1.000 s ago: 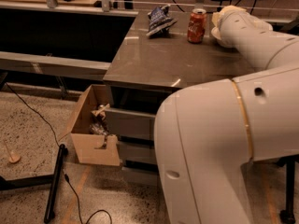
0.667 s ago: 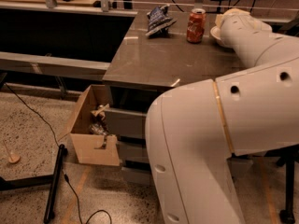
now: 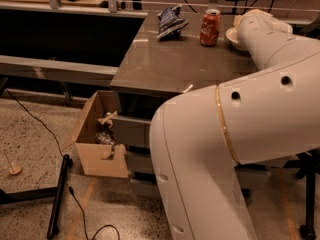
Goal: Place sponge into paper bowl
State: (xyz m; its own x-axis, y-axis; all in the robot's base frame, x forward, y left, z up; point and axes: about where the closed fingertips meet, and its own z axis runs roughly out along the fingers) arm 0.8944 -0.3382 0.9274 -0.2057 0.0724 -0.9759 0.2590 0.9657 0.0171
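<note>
The white paper bowl (image 3: 231,35) sits at the far right of the grey table (image 3: 175,64), just right of the red soda can; only its left rim shows past my arm. My gripper (image 3: 246,18) is at the end of the white arm, right above the bowl, and is mostly hidden by the wrist. A pale yellow patch shows there against the bowl. I cannot tell whether it is the sponge or a robot pad. The sponge is otherwise hidden.
A red soda can (image 3: 210,27) stands just left of the bowl. A crumpled blue snack bag (image 3: 170,21) lies at the table's back. An open cardboard box (image 3: 100,134) sits on the floor under the table's front edge. My white arm fills the right side.
The bulky elbow section of my arm has swung left and toward the camera, covering more of the view. The wrist end stays over the bowl by the can.
</note>
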